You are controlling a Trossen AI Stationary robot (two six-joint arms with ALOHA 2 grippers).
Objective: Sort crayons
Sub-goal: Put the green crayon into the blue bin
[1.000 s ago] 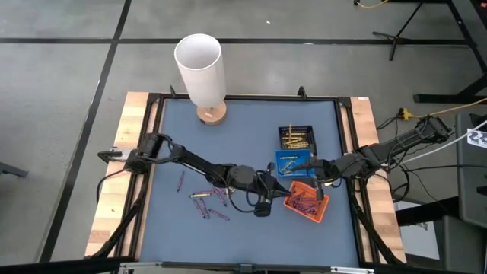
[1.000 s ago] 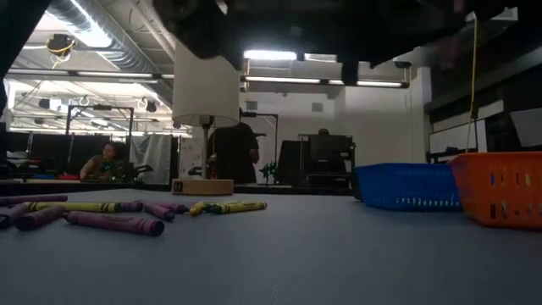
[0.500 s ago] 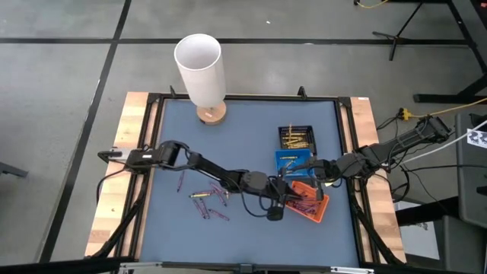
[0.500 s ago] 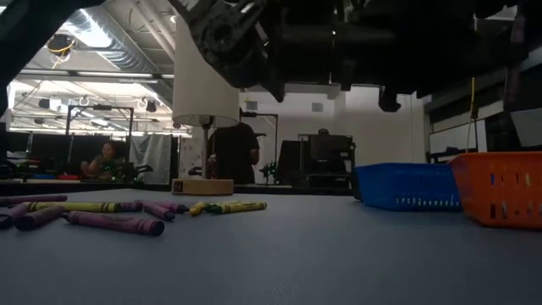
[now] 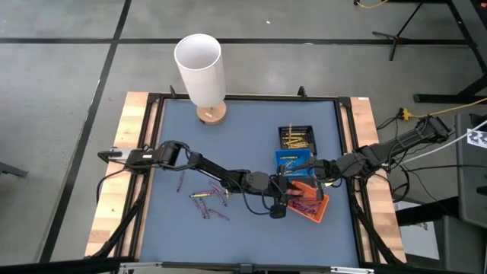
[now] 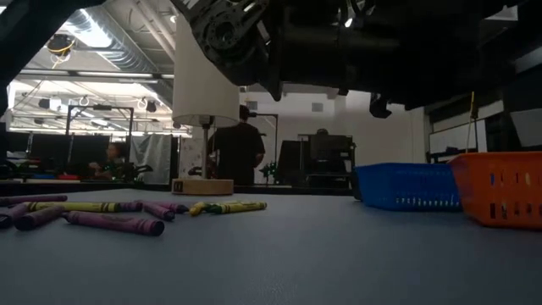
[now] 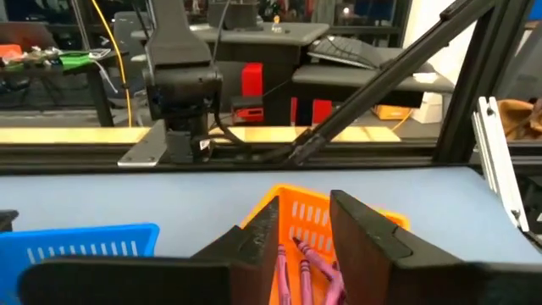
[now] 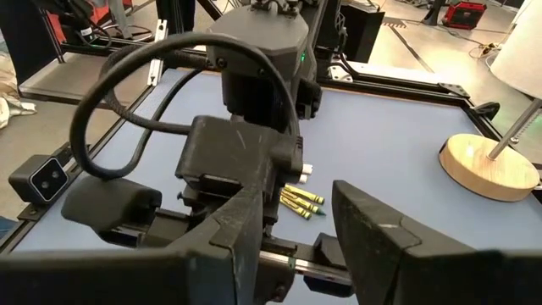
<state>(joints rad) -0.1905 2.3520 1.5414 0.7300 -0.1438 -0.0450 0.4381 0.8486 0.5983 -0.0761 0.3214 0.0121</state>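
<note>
Loose purple and yellow crayons [image 5: 209, 199] lie on the blue mat left of centre, also in the low view [image 6: 110, 222]. More purple crayons [image 7: 309, 271] lie in the orange tray [image 5: 310, 205]. My left gripper [image 5: 291, 192] hangs level and open over that tray's left end; in the left wrist view [image 7: 301, 222] the tray's crayons show below the gap between its fingers. My right gripper [image 5: 309, 170] waits open well above the blue tray [image 5: 293, 161], nothing between its fingers [image 8: 296, 182].
A black tray [image 5: 297, 138] holding yellow crayons stands behind the blue tray, which also holds yellow ones. A white lamp [image 5: 200, 68] on a wooden base [image 5: 211, 114] stands at the far edge. The mat's near part is free.
My left gripper has gone toward the table's right edge and somewhat down, from beside the loose crayons to over the orange tray's left end, with most of the move in the first half second. The right arm has kept still.
</note>
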